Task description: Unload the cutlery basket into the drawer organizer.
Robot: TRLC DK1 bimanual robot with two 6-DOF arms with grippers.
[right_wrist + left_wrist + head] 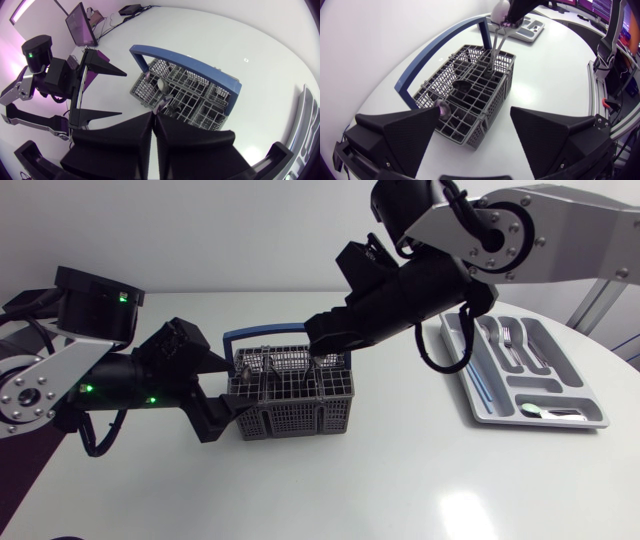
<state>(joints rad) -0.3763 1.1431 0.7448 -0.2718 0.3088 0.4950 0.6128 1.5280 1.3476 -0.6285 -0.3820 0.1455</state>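
Closest to you, your left gripper (475, 114) stands with its fingers spread wide at the near end of the grey cutlery basket (470, 95), grasping nothing. At the basket's far end, beside its blue handle (262, 333), your right gripper (154, 115) is clenched on a thin metal utensil (496, 47) whose lower end sits inside a compartment. Farther off, well apart, the drawer organizer (540, 423) holds forks (508, 340) and a spoon (535, 410).

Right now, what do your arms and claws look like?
My left arm and right arm have silver-grey links, black joints and looping black cables; the left one shows little green lights. My left gripper and right gripper are matte black, each with two broad wedge-shaped fingers.
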